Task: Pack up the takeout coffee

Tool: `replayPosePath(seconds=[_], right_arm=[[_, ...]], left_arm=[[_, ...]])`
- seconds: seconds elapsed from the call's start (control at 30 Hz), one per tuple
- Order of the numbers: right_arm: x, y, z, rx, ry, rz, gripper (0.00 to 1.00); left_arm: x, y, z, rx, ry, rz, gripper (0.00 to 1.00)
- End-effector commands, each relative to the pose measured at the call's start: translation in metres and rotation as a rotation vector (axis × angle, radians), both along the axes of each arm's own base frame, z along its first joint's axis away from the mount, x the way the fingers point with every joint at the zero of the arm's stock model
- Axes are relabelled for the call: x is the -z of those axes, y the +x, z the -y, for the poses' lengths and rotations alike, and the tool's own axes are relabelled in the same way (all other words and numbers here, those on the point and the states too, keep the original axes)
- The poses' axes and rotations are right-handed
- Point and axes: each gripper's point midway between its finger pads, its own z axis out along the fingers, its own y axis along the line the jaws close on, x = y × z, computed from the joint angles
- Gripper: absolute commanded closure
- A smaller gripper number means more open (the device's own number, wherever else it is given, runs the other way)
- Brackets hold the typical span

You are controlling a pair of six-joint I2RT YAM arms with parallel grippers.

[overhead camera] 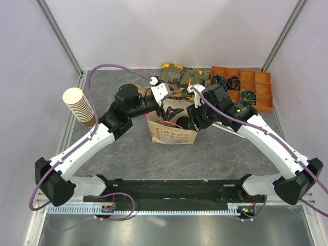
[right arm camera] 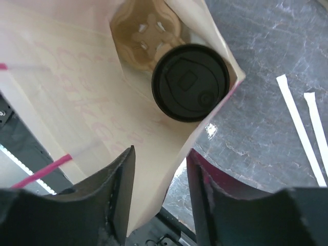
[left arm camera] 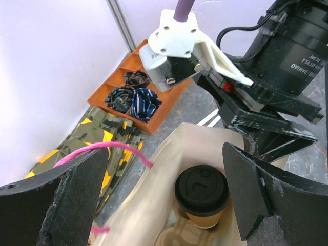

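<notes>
The takeout coffee [left arm camera: 202, 190], a tan cup with a black lid, stands inside an open kraft paper bag [overhead camera: 171, 134] on a brown pulp carrier [left arm camera: 179, 237]. It also shows in the right wrist view [right arm camera: 190, 82], next to the carrier [right arm camera: 146, 28]. My left gripper [left arm camera: 164, 169] is wide open over the bag mouth, holding nothing; its fingers [left arm camera: 61, 200] stand on either side of the opening. My right gripper [right arm camera: 159, 159] is open, its jaws straddling the bag's wall [right arm camera: 148, 154] near a corner, with a gap still showing. In the top view both grippers, the left [overhead camera: 166, 110] and the right [overhead camera: 197, 119], meet over the bag.
A tall stack of lidless paper cups [overhead camera: 79, 105] lies at the left. An orange compartment tray [overhead camera: 246, 87] with rolled items and a camouflage cloth [overhead camera: 179, 76] are at the back. Two white wrapped straws [right arm camera: 300, 128] lie on the table right of the bag. The bag's pink handle [left arm camera: 102, 148] loops up.
</notes>
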Motion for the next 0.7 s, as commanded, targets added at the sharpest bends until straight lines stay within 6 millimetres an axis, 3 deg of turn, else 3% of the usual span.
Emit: replayPosePath(seconds=[0.0, 0.17, 0.43, 0.5, 0.67], right_arm=[[-0.022, 0.011, -0.004, 0.006, 0.028, 0.049, 0.45], [-0.028, 0.019, -0.006, 0.021, 0.027, 0.073, 0.36], [-0.032, 0.032, 0.002, 0.068, 0.016, 0.094, 0.32], [-0.033, 0.034, 0.006, 0.083, 0.011, 0.101, 0.27], [-0.036, 0.044, 0.01, 0.108, 0.009, 0.112, 0.27]], left_arm=[[-0.047, 0.002, -0.009, -0.043, -0.095, 0.066, 0.0], [-0.048, 0.004, -0.01, -0.051, -0.096, 0.073, 0.0], [-0.05, 0.011, -0.012, -0.075, -0.097, 0.081, 0.0], [-0.049, 0.017, -0.014, -0.096, -0.1, 0.067, 0.0], [-0.051, 0.03, -0.017, -0.133, -0.108, 0.047, 0.0]])
